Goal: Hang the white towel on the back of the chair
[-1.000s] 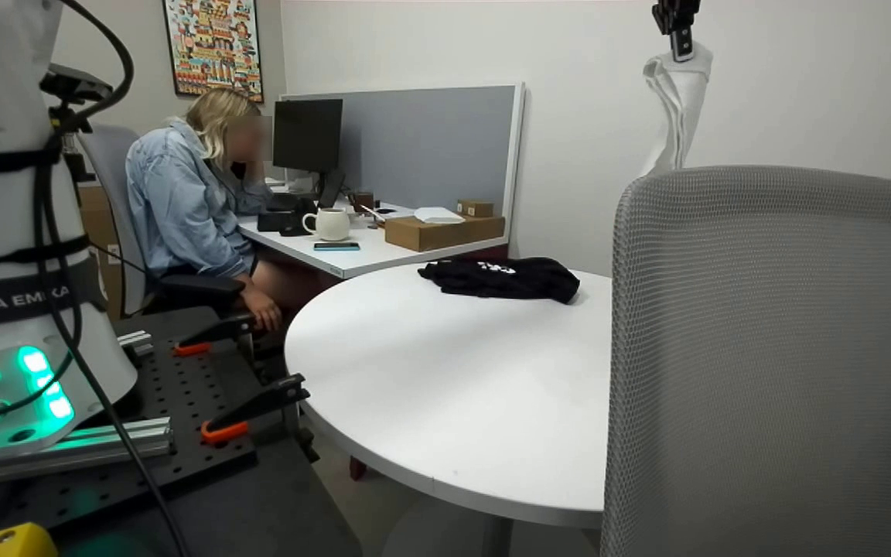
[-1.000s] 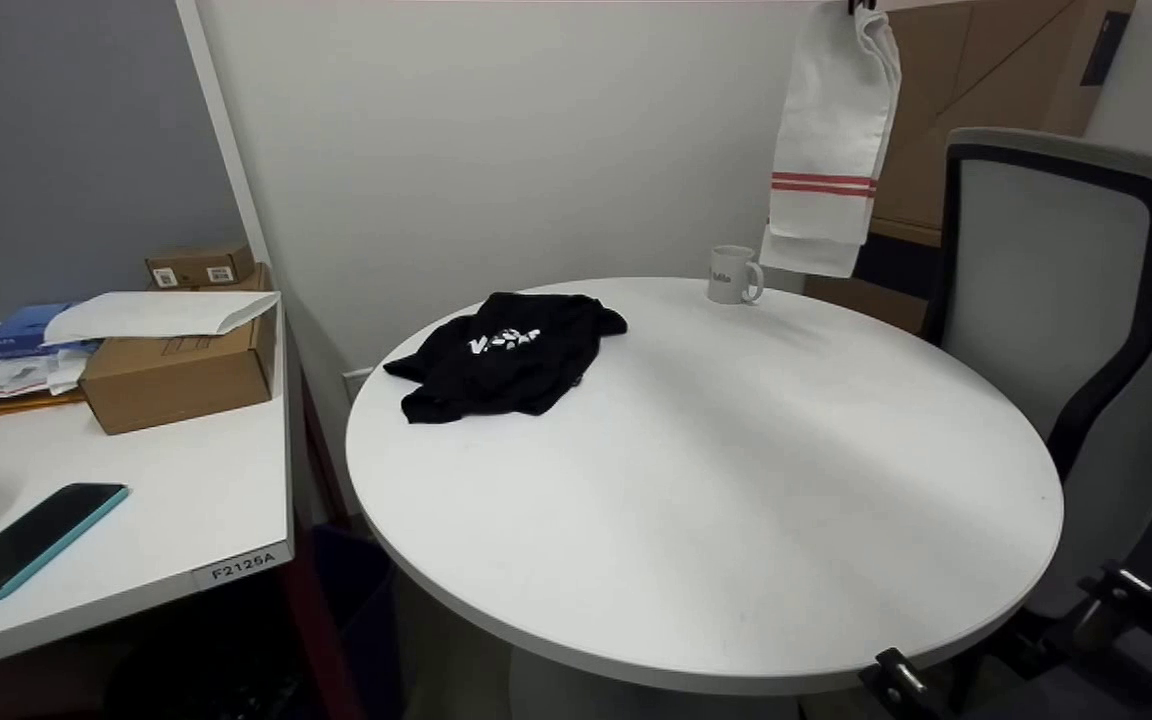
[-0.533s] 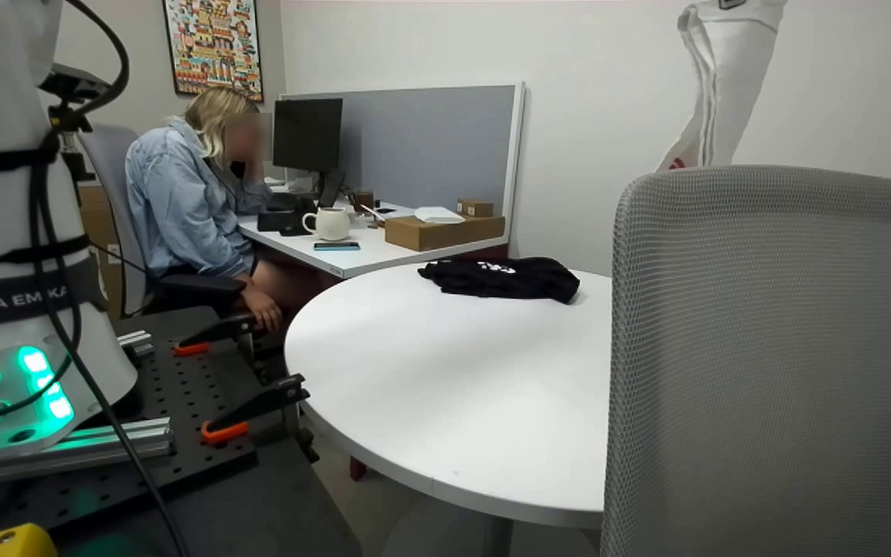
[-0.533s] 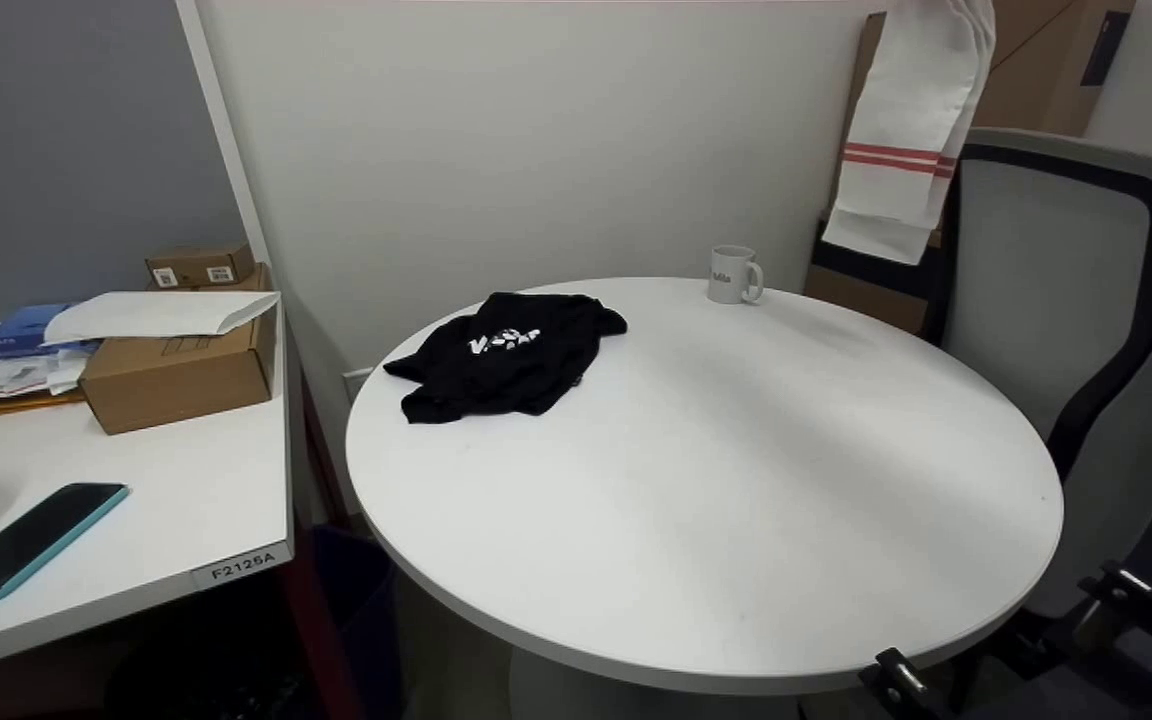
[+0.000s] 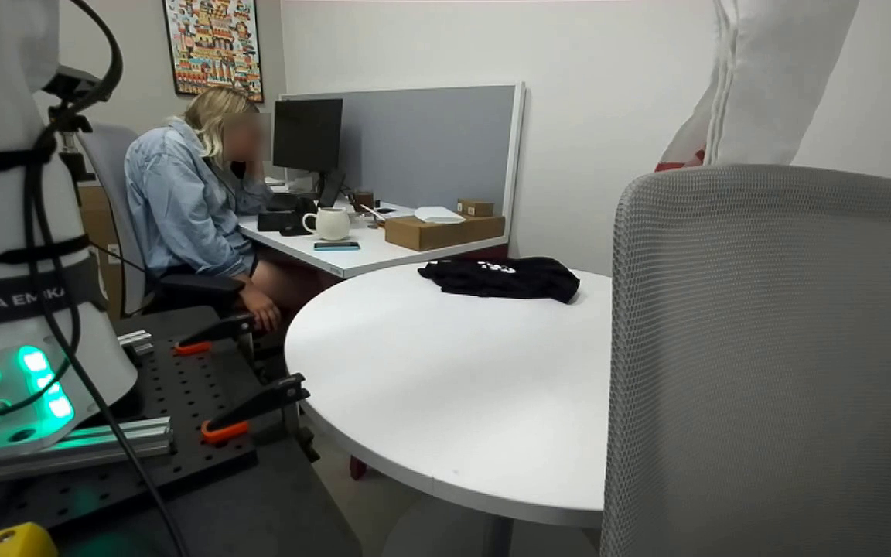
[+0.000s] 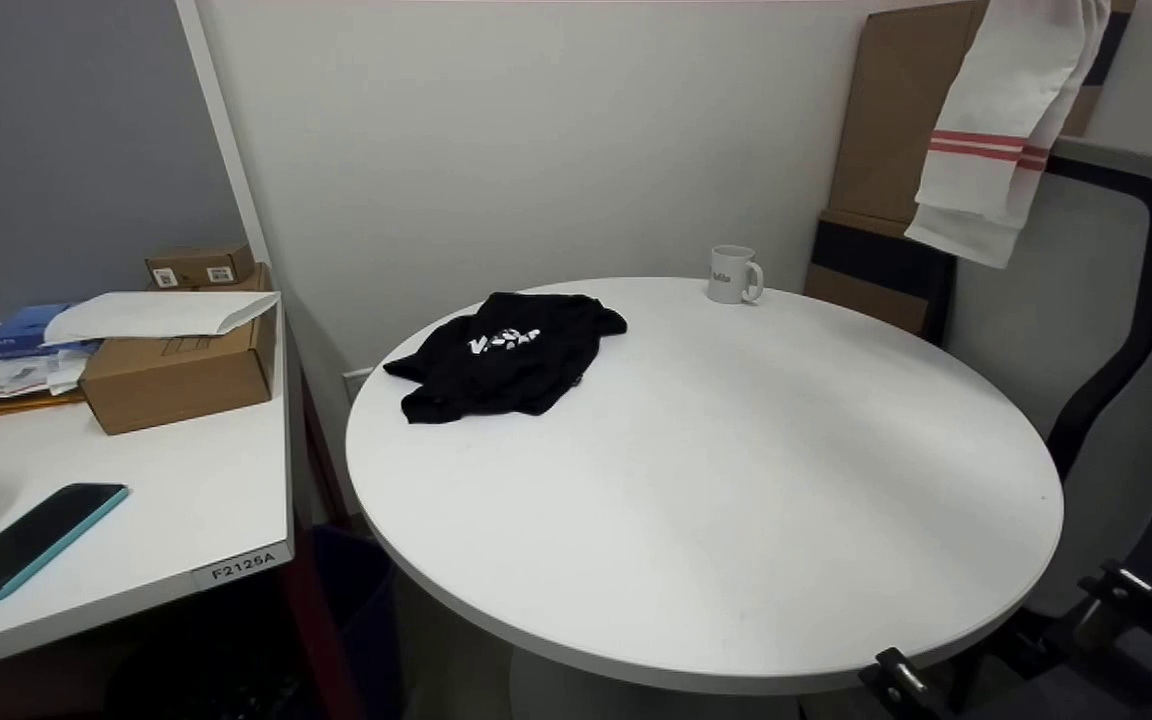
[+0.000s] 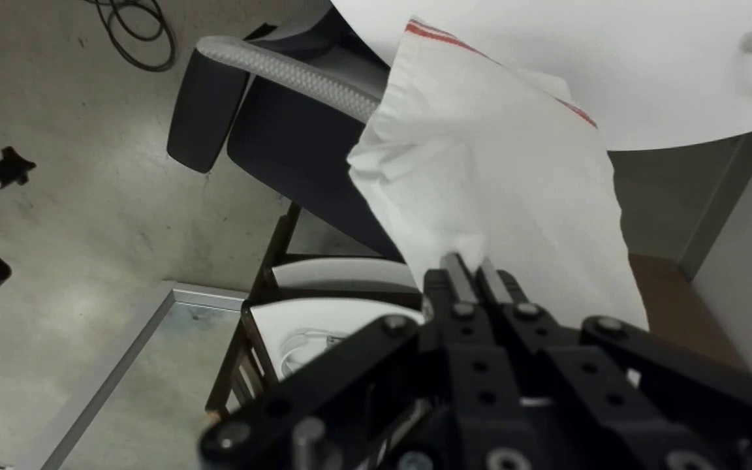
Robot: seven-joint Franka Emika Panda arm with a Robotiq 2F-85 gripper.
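Note:
My gripper (image 7: 472, 264) is shut on one end of the white towel (image 7: 532, 189) in the wrist view. The gripper is out of sight in both exterior views. The towel with red stripes hangs down in folds and also shows in both exterior views (image 5: 778, 85) (image 6: 1011, 110). The grey mesh chair (image 5: 778, 356) stands beside the table. In an exterior view, the towel overlaps the upper corner of the chair back (image 6: 1036, 300). The wrist view shows the chair's top rim (image 7: 291, 75) to the left of the towel. I cannot tell whether towel and chair touch.
A round white table (image 6: 736, 480) holds a folded black shirt (image 6: 511, 355) and a white mug (image 6: 733, 275). Cardboard boxes (image 6: 901, 110) stand behind the chair. A person (image 5: 182, 193) sits at the desk. Chairs with white seats (image 7: 343, 320) show below in the wrist view.
The towel has moved right in both exterior views, toward the chair, and looks larger in the view with the person. The gripper has left the exterior views. The hold on the towel continues.

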